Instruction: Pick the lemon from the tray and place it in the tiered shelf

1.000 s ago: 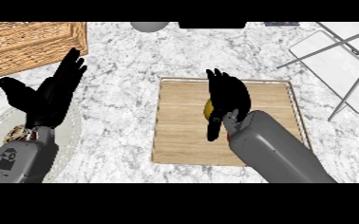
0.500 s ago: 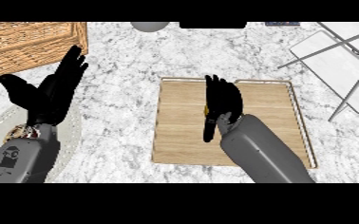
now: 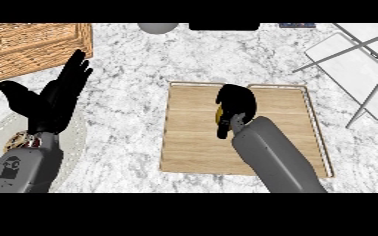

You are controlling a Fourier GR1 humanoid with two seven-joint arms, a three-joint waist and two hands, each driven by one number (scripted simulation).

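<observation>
A wooden tray (image 3: 192, 145) lies on the marble counter at centre right. My right hand (image 3: 236, 102) is over the tray's upper middle, fingers curled down around the yellow lemon (image 3: 219, 114); only a thin yellow sliver shows at the hand's left edge. The tiered shelf (image 3: 347, 60), white panels on a grey wire frame, stands at the upper right, apart from the hand. My left hand (image 3: 55, 100) rests open at the left edge, fingers up, away from the tray.
A woven wicker basket (image 3: 37, 45) sits at the upper left. A grey round object (image 3: 157, 27) and a dark slab (image 3: 224, 26) lie along the far edge. A pale plate rim (image 3: 74, 145) shows beneath my left forearm.
My right hand's fingers, straight and pointing up over the lemon before, have curled down and closed around it. The left hand has stayed still.
</observation>
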